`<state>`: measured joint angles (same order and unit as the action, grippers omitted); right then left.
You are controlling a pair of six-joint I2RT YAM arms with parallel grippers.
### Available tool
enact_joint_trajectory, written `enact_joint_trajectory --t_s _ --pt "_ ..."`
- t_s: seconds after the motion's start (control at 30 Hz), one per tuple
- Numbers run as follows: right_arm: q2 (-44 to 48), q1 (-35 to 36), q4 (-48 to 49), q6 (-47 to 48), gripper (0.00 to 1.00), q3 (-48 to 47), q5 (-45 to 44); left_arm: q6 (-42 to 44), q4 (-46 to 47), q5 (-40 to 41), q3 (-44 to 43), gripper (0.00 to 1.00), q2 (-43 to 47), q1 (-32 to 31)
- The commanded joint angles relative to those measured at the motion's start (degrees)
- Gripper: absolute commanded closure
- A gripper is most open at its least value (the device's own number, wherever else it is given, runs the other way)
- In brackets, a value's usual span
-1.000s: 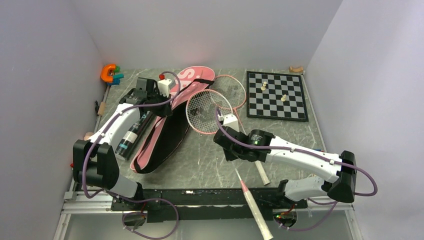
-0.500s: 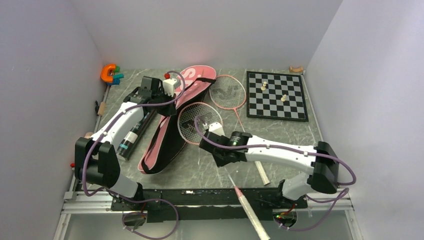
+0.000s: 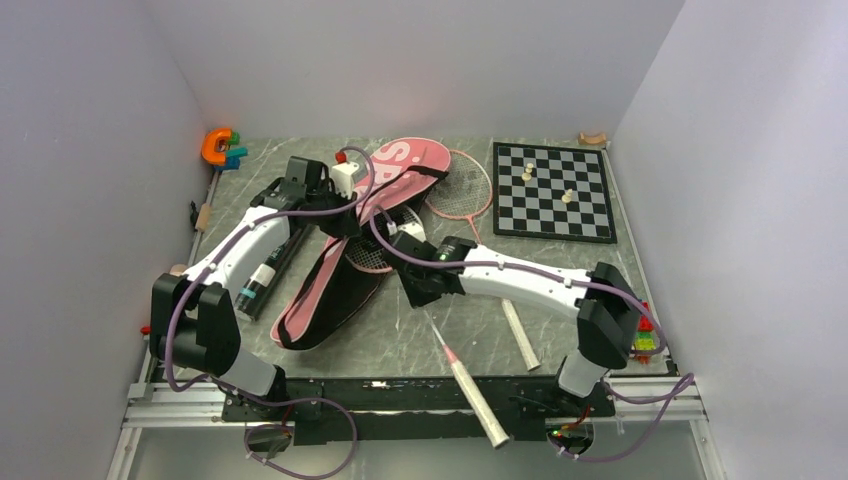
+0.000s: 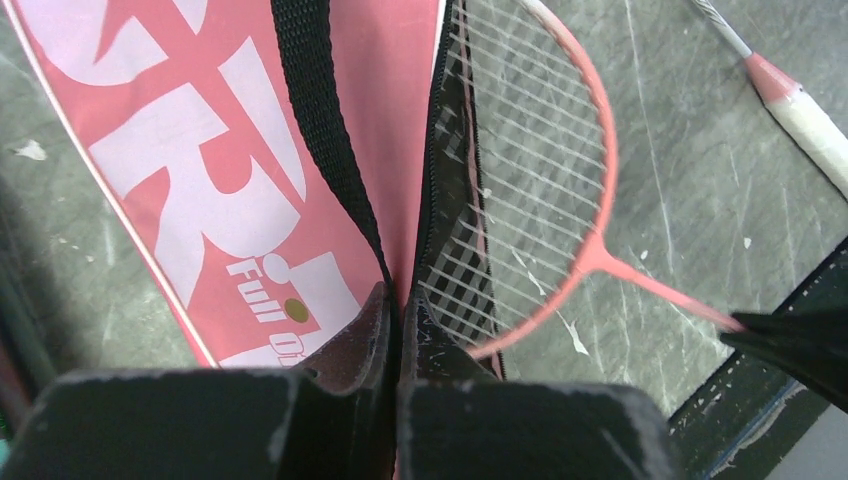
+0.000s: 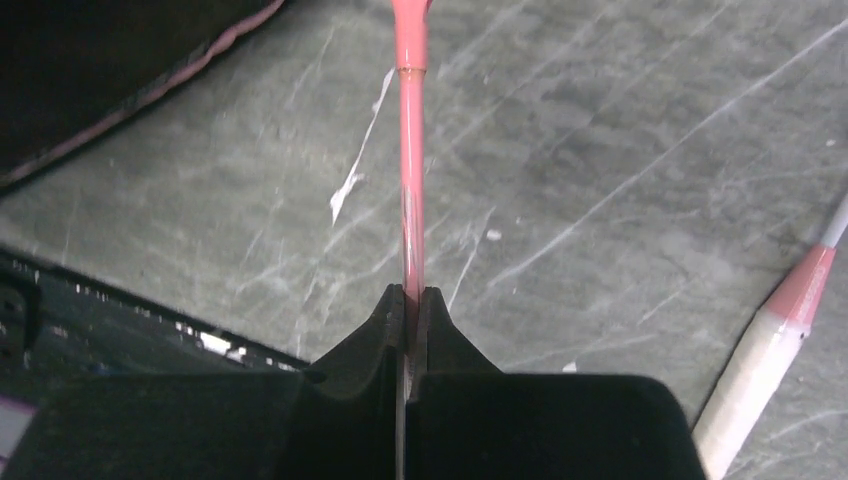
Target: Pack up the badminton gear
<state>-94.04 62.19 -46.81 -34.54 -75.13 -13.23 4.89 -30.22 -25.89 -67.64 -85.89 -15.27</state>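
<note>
The pink "SPORT" racket bag (image 3: 330, 270) lies open left of centre, its black strap (image 4: 315, 120) running across the printed pink face (image 4: 200, 170). My left gripper (image 3: 348, 220) (image 4: 400, 300) is shut on the bag's zipper edge. One racket's head (image 3: 385, 240) (image 4: 540, 170) sits partly inside that opening. My right gripper (image 3: 413, 288) (image 5: 412, 295) is shut on this racket's thin pink shaft (image 5: 410, 150); its white handle (image 3: 472, 390) points toward the near rail. A second racket (image 3: 465, 185) lies by the chessboard, its handle (image 3: 520, 335) (image 5: 765, 355) on the table. The black tube (image 3: 265, 265) lies left of the bag.
A black-and-white chessboard (image 3: 555, 190) with pale pieces lies at the back right. An orange and teal toy (image 3: 222, 147) sits in the back left corner. A small wooden piece (image 3: 593, 137) rests by the back wall. The black rail (image 3: 400, 390) runs along the near edge.
My right arm has swung left with the racket, sliding its head from the open table into the bag's mouth. My left gripper has shifted slightly right, still holding the bag edge.
</note>
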Motion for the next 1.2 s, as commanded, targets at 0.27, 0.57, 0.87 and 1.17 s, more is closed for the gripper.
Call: enact_joint_trajectory --t_s 0.27,0.57,0.87,1.17 --pt "-9.68 -6.1 6.39 0.12 1.0 -11.0 -1.8 -2.17 2.97 -10.49 2.5 1.0 1.15 -1.08" --pt "-14.21 -8.81 10.68 -5.95 1.0 -14.91 -7.41 -3.57 3.94 -16.11 3.71 1.0 0.95 -1.07" --pt "-17.13 -12.49 16.55 -12.3 1.0 -17.63 -4.69 -3.39 4.02 -16.57 4.61 1.0 0.8 -1.16" --pt "-17.81 -15.61 25.12 -18.26 0.99 -16.75 1.04 -2.25 3.56 -17.88 4.38 1.0 -0.45 -1.42"
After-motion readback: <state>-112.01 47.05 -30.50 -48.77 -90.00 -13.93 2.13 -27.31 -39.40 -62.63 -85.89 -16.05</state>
